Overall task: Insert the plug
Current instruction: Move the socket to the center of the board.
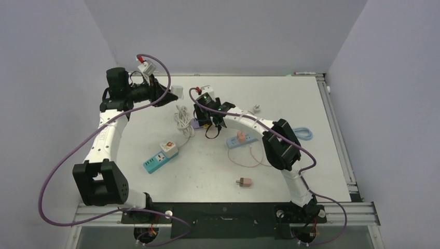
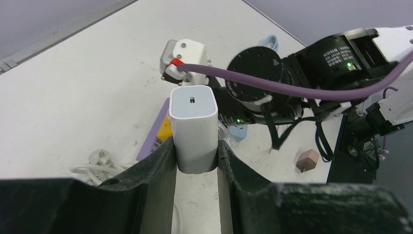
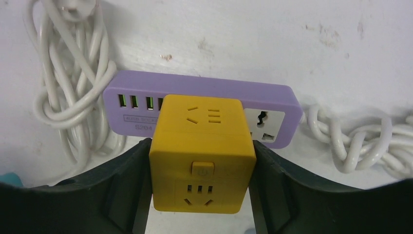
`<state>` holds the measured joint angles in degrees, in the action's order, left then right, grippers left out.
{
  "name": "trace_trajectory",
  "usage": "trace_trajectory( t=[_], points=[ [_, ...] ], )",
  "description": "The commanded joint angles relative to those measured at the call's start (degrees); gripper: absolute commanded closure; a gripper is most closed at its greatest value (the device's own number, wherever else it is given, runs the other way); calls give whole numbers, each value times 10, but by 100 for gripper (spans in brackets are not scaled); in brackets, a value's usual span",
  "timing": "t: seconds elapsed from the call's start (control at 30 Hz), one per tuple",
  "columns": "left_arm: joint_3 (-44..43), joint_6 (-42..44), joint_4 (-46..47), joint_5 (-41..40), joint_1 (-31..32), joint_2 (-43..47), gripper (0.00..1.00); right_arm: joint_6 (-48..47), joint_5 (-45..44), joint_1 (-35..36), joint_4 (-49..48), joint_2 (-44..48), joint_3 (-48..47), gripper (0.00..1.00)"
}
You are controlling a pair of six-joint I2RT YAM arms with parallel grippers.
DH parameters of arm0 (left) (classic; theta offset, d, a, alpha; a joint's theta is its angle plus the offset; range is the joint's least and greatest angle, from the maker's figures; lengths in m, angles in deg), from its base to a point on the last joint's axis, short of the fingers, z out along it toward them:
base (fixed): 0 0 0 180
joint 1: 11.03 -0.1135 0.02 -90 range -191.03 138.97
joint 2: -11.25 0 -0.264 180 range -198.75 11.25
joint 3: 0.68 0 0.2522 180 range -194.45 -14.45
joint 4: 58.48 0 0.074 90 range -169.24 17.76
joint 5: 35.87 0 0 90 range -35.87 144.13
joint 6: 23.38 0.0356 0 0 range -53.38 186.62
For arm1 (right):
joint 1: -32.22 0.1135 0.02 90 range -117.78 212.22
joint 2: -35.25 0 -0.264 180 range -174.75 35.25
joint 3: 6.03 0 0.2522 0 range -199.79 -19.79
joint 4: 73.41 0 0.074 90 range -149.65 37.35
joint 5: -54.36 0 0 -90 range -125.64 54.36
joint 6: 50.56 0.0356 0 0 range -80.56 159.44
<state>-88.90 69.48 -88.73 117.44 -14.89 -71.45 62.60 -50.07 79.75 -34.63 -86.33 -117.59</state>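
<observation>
The yellow cube (image 3: 202, 156) sits on the purple strip (image 3: 272, 105), with the right gripper (image 3: 202, 146) clamped on its sides; full seating cannot be judged. At its 10 o'clock, above the tabletop (image 1: 290, 98), the left gripper (image 2: 196, 146) pinches a white charger (image 2: 193, 112), apparently not yet plugged in.

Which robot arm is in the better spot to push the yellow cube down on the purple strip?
Right. The right gripper has its fingers against both sides of the yellow cube on the purple strip. The left gripper is away from it, clamped on a white charger.
</observation>
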Motion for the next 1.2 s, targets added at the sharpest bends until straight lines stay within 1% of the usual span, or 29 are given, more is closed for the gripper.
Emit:
trace_trajectory(
  t=[0.0,0.07,0.13,0.17,0.2,0.27,0.4,0.43,0.53,0.63,0.73,0.83,0.93,1.0,1.1,1.17],
  points=[
    [-34,23,-4,22,-8,-8,100,-56,89,-26,83,-74,-144,66],
    [-38,36,-21,23,-10,-10,100,-89,115,-29,144,-115,-211,68],
    [-39,39,-27,26,-12,-10,100,-118,125,-35,196,-141,-263,74],
    [-38,40,-27,26,-12,-10,100,-127,132,-40,215,-146,-282,75],
    [-38,41,-27,27,-13,-10,100,-132,139,-46,234,-147,-297,75],
    [-37,42,-28,30,-13,-11,100,-151,164,-53,270,-146,-322,71],
    [-37,41,-29,34,-12,-10,100,-188,146,-54,359,-143,-370,70],
    [-37,41,-30,36,-12,-9,100,-193,146,-53,365,-134,-365,70],
    [-32,39,-32,41,-13,-4,100,-203,151,-48,371,-83,-306,69],
    [-19,39,-33,44,-13,7,100,-209,152,-27,376,-47,-262,70],
    [-13,43,-39,48,-12,19,100,-202,147,8,372,-13,-210,70],
    [-10,67,-66,52,-14,33,100,-191,155,55,346,23,-137,70],
    [-1,73,-80,56,-18,46,100,-173,173,93,314,49,-78,70],
    [6,76,-83,58,-20,54,100,-163,176,109,300,55,-54,70],
    [14,78,-87,59,-23,64,100,-151,212,126,267,69,-16,71],
    [19,81,-90,60,-26,70,100,-148,216,134,243,74,6,70]
  ],
)
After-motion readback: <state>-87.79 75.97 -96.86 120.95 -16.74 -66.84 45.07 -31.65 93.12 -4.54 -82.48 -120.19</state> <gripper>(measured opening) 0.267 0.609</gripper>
